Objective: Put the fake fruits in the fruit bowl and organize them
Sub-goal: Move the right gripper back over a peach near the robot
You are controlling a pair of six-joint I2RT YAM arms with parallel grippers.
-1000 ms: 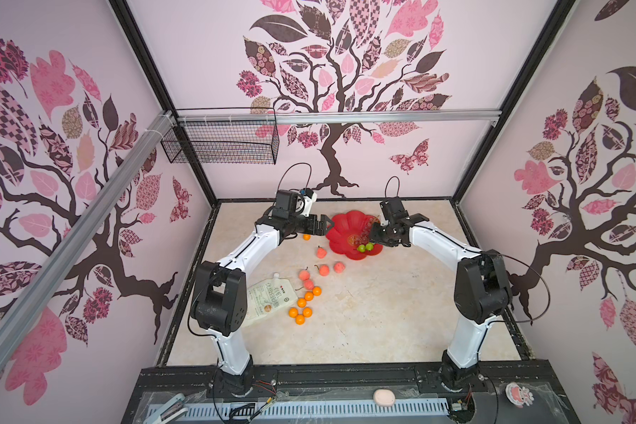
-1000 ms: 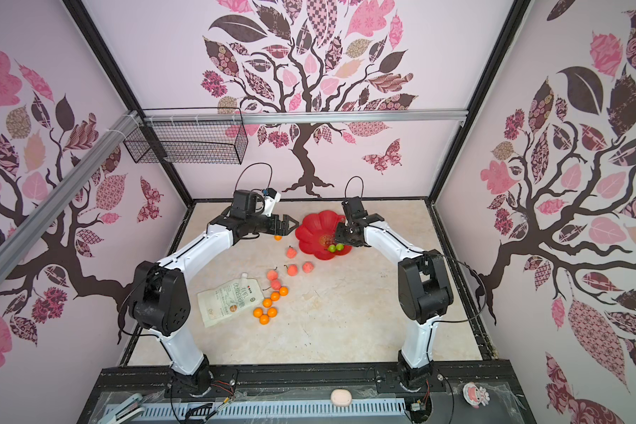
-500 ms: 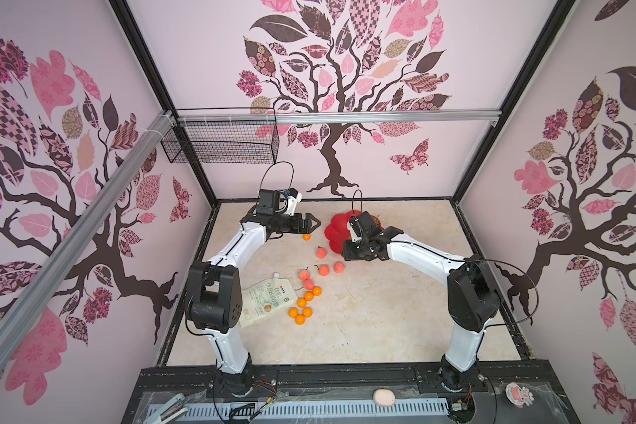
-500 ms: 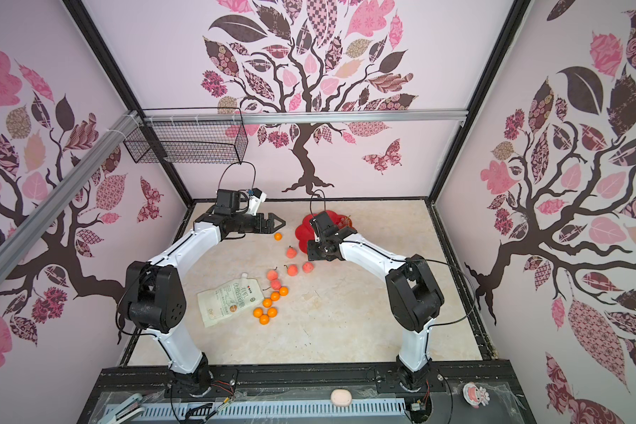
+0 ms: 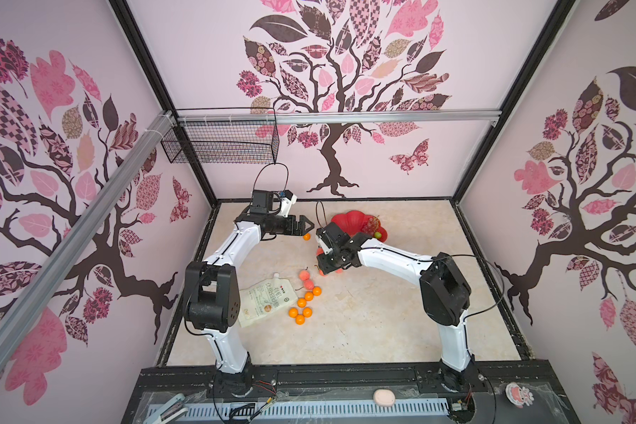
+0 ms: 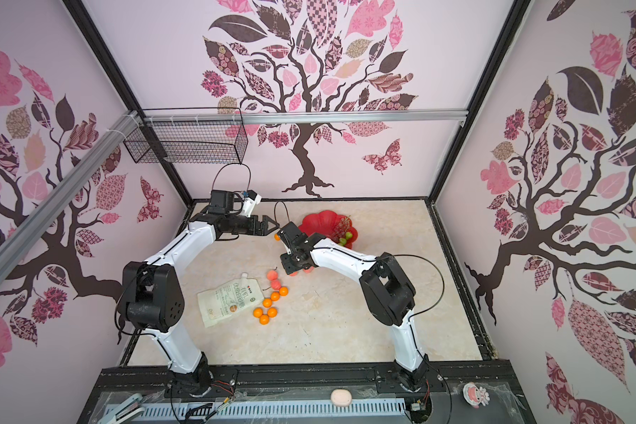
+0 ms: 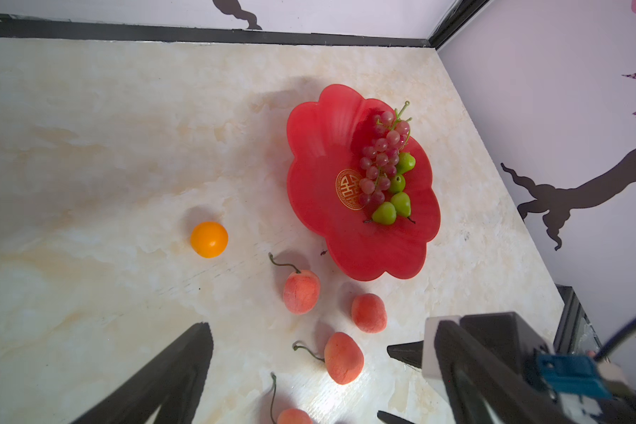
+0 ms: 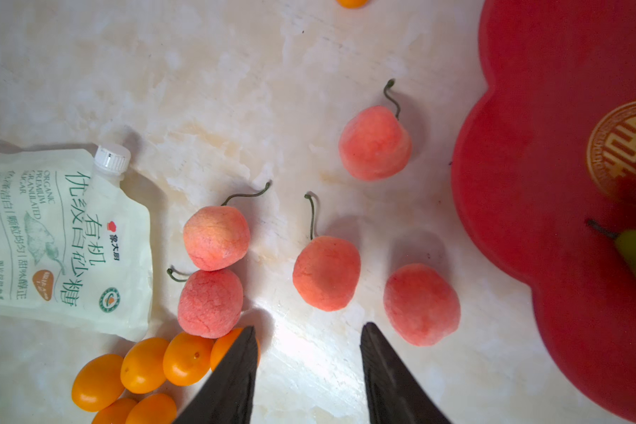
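Observation:
The red flower-shaped fruit bowl (image 5: 347,220) (image 6: 314,224) (image 7: 327,147) (image 8: 529,110) stands at the back and holds a grape bunch (image 7: 380,158) and green pears (image 7: 401,183). Several peaches (image 8: 326,273) (image 7: 343,358) lie on the table in front of it. My right gripper (image 8: 308,328) (image 5: 324,270) (image 6: 291,270) hovers over them, open and holding nothing. A lone orange (image 7: 209,239) (image 5: 306,236) lies left of the bowl. Just above that orange is my left gripper (image 5: 306,224) (image 7: 322,325), open and empty. More oranges (image 5: 303,301) (image 8: 144,367) are clustered nearer the front.
A white printed pouch (image 5: 263,299) (image 8: 59,235) lies flat beside the orange cluster and two peaches (image 5: 306,279). A black wire basket (image 5: 221,145) hangs on the back-left wall. Black frame rails edge the table.
My right gripper left the bowl and swung left and forward, over the peaches. My left arm drew back to the left a little.

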